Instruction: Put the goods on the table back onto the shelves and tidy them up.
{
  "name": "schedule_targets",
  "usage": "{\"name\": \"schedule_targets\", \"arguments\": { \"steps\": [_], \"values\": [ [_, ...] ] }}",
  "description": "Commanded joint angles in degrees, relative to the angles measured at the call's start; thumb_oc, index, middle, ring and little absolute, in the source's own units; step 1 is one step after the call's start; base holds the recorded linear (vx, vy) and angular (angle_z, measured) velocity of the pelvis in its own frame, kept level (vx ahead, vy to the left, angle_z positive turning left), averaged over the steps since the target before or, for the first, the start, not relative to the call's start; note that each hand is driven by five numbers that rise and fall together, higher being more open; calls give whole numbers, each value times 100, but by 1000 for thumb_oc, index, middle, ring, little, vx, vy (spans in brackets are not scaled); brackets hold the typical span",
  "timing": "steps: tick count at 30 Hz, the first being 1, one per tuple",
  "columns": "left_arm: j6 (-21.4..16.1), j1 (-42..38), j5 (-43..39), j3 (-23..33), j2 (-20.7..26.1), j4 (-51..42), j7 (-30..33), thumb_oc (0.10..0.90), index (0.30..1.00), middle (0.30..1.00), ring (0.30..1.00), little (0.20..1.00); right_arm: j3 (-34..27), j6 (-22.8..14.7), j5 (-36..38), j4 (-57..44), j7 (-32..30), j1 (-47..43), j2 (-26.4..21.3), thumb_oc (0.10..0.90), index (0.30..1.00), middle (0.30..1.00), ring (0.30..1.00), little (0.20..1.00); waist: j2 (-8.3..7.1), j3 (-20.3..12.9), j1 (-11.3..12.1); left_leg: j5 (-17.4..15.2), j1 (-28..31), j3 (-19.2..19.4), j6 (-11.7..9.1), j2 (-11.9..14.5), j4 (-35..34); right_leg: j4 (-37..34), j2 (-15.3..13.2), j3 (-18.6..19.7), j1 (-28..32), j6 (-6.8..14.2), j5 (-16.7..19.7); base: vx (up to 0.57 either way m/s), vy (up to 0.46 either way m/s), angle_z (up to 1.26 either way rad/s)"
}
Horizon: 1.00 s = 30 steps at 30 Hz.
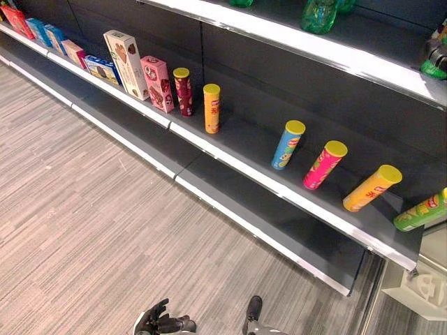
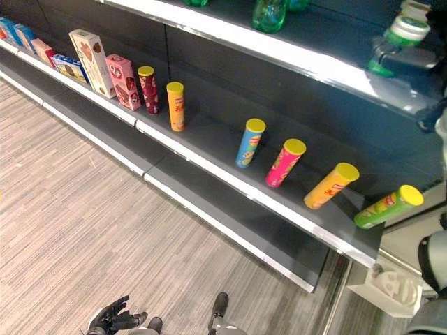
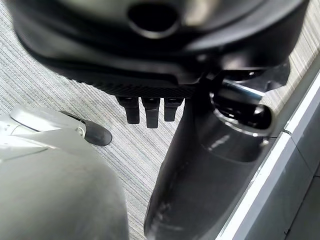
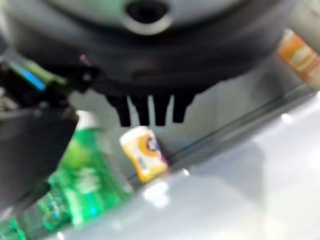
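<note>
Left eye view: chip cans (image 1: 325, 164) and boxes (image 1: 126, 64) already line the middle shelf (image 1: 230, 164), unevenly spaced — stocking looks largely done. Left hand (image 1: 159, 319) hangs low over the floor (image 1: 91, 230), fingers loosely spread, empty; right hand (image 4: 150, 107) — fingers straight, holding nothing — faces green bottles (image 4: 80, 195) on the upper shelf.

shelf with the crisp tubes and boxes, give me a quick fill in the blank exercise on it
1. All the tall crisp tubes on the dark middle shelf have lids coloured ____.
2. Between the blue crisp tube and the orange crisp tube stands a tube coloured ____.
3. The tall white biscuit box stands right beside a shorter box coloured ____.
4. The robot's dark left hand hangs low over the ____.

Missing words: yellow; pink; pink; floor
</note>
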Motion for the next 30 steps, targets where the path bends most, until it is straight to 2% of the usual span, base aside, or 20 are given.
{"name": "schedule_targets", "arguments": {
  "steps": [1, 5, 9, 11, 15, 16, 17, 18, 19, 24, 26, 28, 30],
  "values": [
    [-318, -62, 75, 3, 476, 107, 76, 800, 900, 900, 900, 900, -64, -308, 150, -291, -497, -664, -395, 800, 900, 900, 900, 900, -559, -314, 66, 113, 3, 471, -58, -189, -268, 30, -154, 370, 1042, 628, -1189, -14, 37, -19],
    [-313, -67, 86, 8, 476, 68, 71, 800, 900, 900, 900, 900, -218, -360, 238, -503, -598, -626, -473, 800, 900, 900, 900, 900, -564, -326, 54, 101, 25, 533, -28, -197, -268, 30, -166, 442, 1036, 642, -1169, 0, 41, -15],
    [-293, -51, 171, 103, 414, 140, 107, 800, 900, 900, 900, 900, -708, -451, 131, -1365, -781, -176, -800, 800, 900, 900, 900, 900, -556, -348, -34, 62, 44, 599, 15, -220, -268, 30, -201, 497, 1025, 676, -1153, -20, 54, -3],
    [-270, -38, 224, 179, 362, 156, 123, 800, 900, 900, 900, 900, -1147, -505, 25, -1932, -943, 232, -994, 800, 900, 900, 900, 900, -530, -372, -121, 44, 49, 646, 41, -236, -268, 30, -221, 538, 1011, 699, -1126, -18, 64, -7],
    [-251, -51, 349, 418, 278, 167, 184, 800, 900, 900, 900, 900, -2776, -670, -203, -3303, -1173, 1850, -1057, 800, 900, 900, 900, 900, -498, -406, -366, 34, 34, 820, 137, -303, -268, 30, -281, 729, 878, 777, -978, -53, 83, -13],
    [-255, -44, 400, 466, 291, 171, 192, 800, 900, 900, 900, 900, -3258, -691, -247, -3664, -1147, 2371, -982, 800, 900, 900, 900, 900, -511, -418, -409, 11, 39, 892, 167, -324, -268, 30, -293, 809, 833, 797, -941, -66, 79, -30],
    [-255, -52, 402, 435, 344, 170, 192, 800, 900, 900, 900, 900, -3533, -676, -260, -3745, -1141, 2652, -959, 800, 900, 900, 900, 900, -555, -422, -352, 10, 37, 905, 168, -324, -268, 30, -292, 822, 824, 797, -939, -82, 169, -47],
    [-248, -92, 524, 636, 300, 207, 188, 800, 900, 900, 900, 900, -4419, -762, -502, -4718, -1052, 3691, -693, 800, 900, 900, 900, 900, -529, -441, -598, -50, 72, 1144, 254, -390, -268, 56, -334, 1081, 678, 890, -801, -86, 170, -83],
    [-249, -129, 537, 629, 356, 235, 182, 800, 900, 900, 900, 900, -4946, -773, -557, -5028, -1039, 4237, -569, 800, 900, 900, 900, 900, -581, -436, -554, -71, 86, 1264, 280, -408, -268, 76, -339, 1214, 597, 922, -746, -118, 225, -105],
    [-304, -217, 619, 658, 349, 170, 180, 800, 900, 900, 900, 900, -5823, -947, -426, -5692, -1062, 5153, 46, 800, 900, 900, 900, 900, -549, -243, -921, -177, 196, 1716, 492, -523, -268, 512, -327, 1788, 97, 1197, -526, -104, 158, -86],
    [-326, -214, 602, 631, 375, 31, 137, 800, 900, 900, 900, 900, -5912, -1013, -261, -5851, -1010, 5274, 264, 800, 900, 900, 900, 900, -569, -65, -998, -228, 292, 1971, 552, -538, -268, 916, -301, 1927, -248, 1412, -225, -116, 102, -93],
    [-326, -237, 672, 611, 385, -10, 99, 800, 900, 900, 900, 900, -6002, -998, -232, -5846, -998, 5440, 343, 800, 900, 900, 900, 900, -515, 32, -1131, -236, 354, 2101, 566, -456, -268, 1046, -211, 1994, -412, 1431, -180, -101, 60, -100],
    [-336, -276, 734, 523, 419, -11, 62, 800, 900, 900, 900, 900, -6133, -1040, -189, -5843, -1059, 5481, 353, 800, 900, 900, 900, 900, -484, 59, -1147, -205, 389, 2266, 606, -466, -268, 938, -335, 1918, -444, 1398, -216, -67, 94, -98]
  ]
}}
